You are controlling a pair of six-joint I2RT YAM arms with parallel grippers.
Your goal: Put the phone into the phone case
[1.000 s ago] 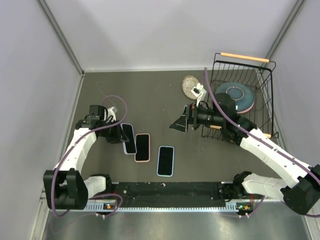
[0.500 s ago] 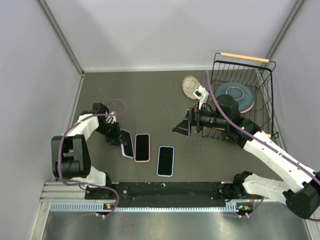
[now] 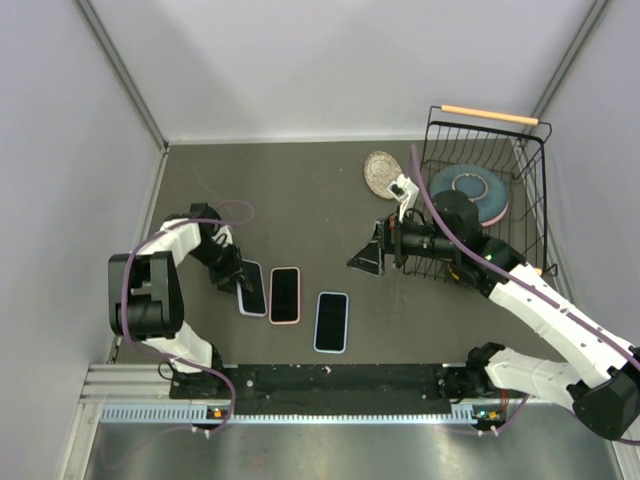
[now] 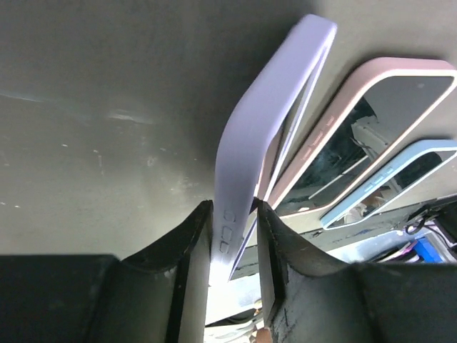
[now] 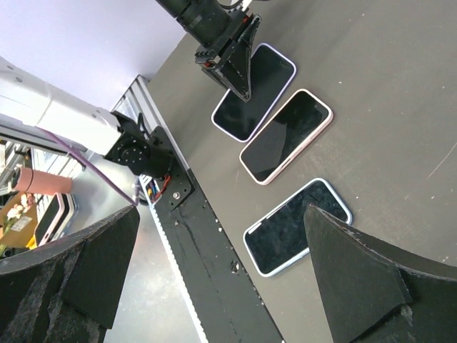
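Observation:
Three dark-screened phones lie side by side on the grey table. Each sits in a case: lavender (image 3: pixel 252 288), pink (image 3: pixel 285 295) and light blue (image 3: pixel 331 321). My left gripper (image 3: pixel 234 277) is opening around the left long edge of the lavender phone case (image 4: pixel 268 121), which stands tilted up on that edge next to the pink one (image 4: pixel 371 121). My right gripper (image 3: pixel 365 256) is open and empty, held above the table right of the phones. The right wrist view shows the lavender (image 5: pixel 255 93), pink (image 5: pixel 287 136) and blue (image 5: pixel 296 227) phones below it.
A black wire basket (image 3: pixel 527 200) holding a blue plate (image 3: pixel 468 190) stands at the back right. A round beige disc (image 3: pixel 381 172) lies beside it. The black rail (image 3: pixel 330 382) with the arm bases runs along the near edge. Walls close in on both sides.
My left arm has folded in and its gripper has lowered the lavender case by its left edge and begun to open. The lavender phone has shifted slightly nearer. My right gripper has barely moved.

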